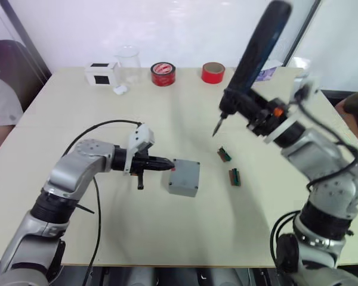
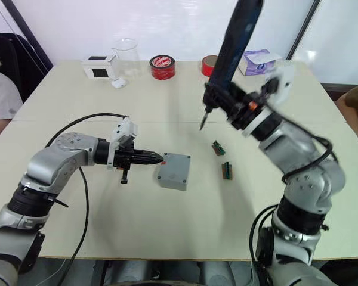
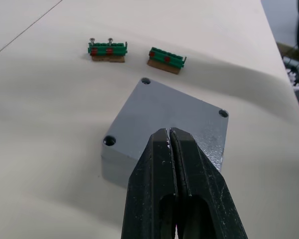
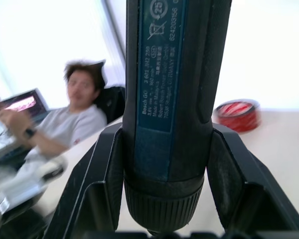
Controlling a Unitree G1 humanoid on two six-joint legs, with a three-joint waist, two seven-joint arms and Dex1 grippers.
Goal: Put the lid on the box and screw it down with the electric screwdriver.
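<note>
Two arms: right pincer [image 4: 164, 189] raises electric screwdriver [image 1: 253, 56] bit-down.

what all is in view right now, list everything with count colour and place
box with lid: 1, grey, lid already on top, table centre, at the left gripper's tip
electric screwdriver: 1, black and dark blue, held up over the table, bit pointing down
terminal blocks: 2, green with red, right of the box
tape rolls: 2, red, far edge of the table
clear beaker: 1, transparent, far edge, left of the tape
small box: 1, white with black face, far left
carton: 1, purple and white, far right
table: 1, cream
people: 2, one in a white shirt, seated beyond the table's left edge, one in dark green beyond the right edge
left gripper: black, shut
right gripper: black, shut on the screwdriver
</note>
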